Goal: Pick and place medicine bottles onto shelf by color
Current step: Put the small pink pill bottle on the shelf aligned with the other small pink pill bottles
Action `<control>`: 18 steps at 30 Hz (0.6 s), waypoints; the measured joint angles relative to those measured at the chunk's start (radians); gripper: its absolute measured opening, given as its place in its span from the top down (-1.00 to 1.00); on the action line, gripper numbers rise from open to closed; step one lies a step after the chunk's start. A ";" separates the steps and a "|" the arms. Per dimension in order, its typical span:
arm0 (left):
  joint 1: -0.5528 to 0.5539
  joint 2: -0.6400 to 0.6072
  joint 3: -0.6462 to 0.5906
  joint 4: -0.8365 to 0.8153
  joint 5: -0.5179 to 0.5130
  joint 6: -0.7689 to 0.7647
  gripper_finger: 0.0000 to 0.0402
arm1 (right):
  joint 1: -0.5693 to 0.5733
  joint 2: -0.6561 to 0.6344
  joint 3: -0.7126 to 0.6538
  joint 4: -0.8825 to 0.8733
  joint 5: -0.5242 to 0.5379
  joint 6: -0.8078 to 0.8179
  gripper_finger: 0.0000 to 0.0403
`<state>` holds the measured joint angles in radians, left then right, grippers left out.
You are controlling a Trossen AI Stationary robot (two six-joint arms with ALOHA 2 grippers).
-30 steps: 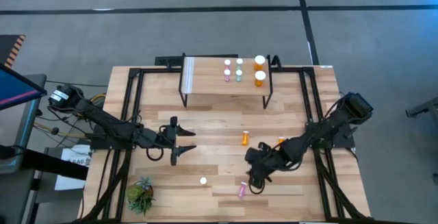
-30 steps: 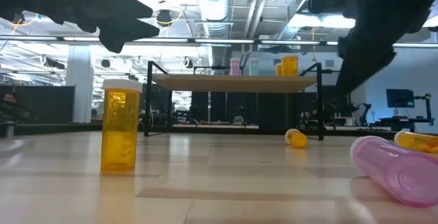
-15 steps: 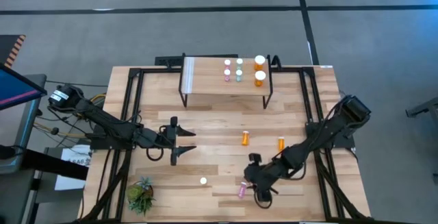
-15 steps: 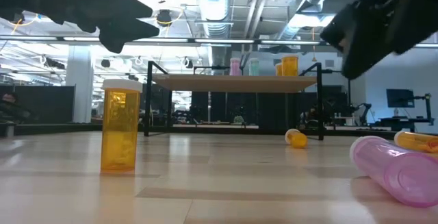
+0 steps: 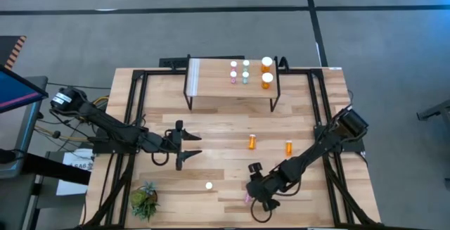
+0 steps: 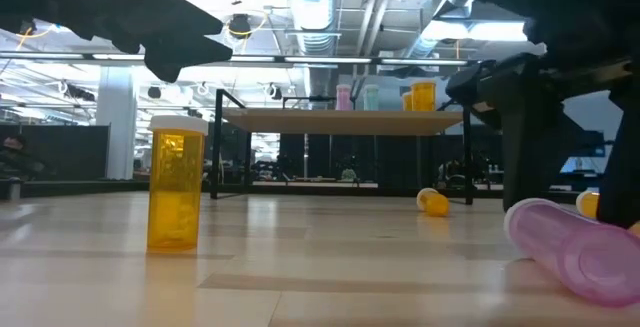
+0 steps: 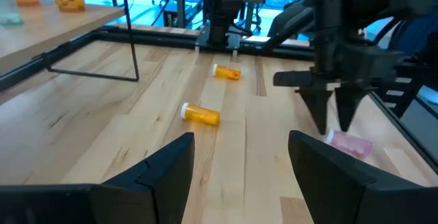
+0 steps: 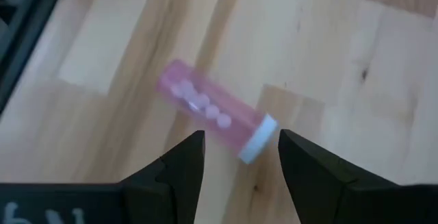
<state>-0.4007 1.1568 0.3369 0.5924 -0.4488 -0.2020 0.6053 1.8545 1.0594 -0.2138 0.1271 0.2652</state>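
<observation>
While the left gripper (image 5: 188, 146) is held idle above the tabletop (image 5: 225, 128) in front of the shelf (image 5: 211, 82), its fingers spread wide with nothing between them, the right gripper (image 5: 256, 196) is poised directly over a pink bottle (image 8: 215, 119) lying on its side; in the right wrist view the two fingers are seen partly parted, one to each side of the bottle's white cap end, and no contact with the bottle can be made out, so nothing is held. This pink bottle is placed well in front of the shelf, toward the table's front edge; two small orange bottles (image 5: 252, 142) (image 5: 288, 146) are laid on their sides between it and the shelf; a larger orange bottle (image 6: 176, 183) is stood upright, its white cap (image 5: 209, 185) seen from above, well in front of the shelf and beside the pink bottle. On the shelf, at the end away from its whitish strip, two pink bottles (image 5: 233, 72), two teal bottles (image 5: 246, 71) and two larger orange bottles (image 5: 267, 72) are stood upright in rows. A small green plant (image 5: 145, 200) is set at the table's front corner, far from the shelf.
</observation>
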 joint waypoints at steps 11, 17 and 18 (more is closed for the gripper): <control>0.000 0.009 0.001 0.008 0.011 -0.005 -0.12 | -0.021 -0.001 0.000 -0.011 0.001 -0.091 -0.04; 0.000 0.009 0.001 0.007 0.025 -0.006 -0.12 | -0.021 -0.001 0.018 -0.040 0.001 -0.211 -0.07; 0.000 0.009 0.001 0.006 0.025 -0.007 -0.12 | -0.021 -0.001 0.033 -0.057 0.002 -0.230 -0.08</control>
<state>-0.4007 1.1656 0.3374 0.5982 -0.4236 -0.2086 0.5846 1.8538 1.0925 -0.2710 0.1291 0.0351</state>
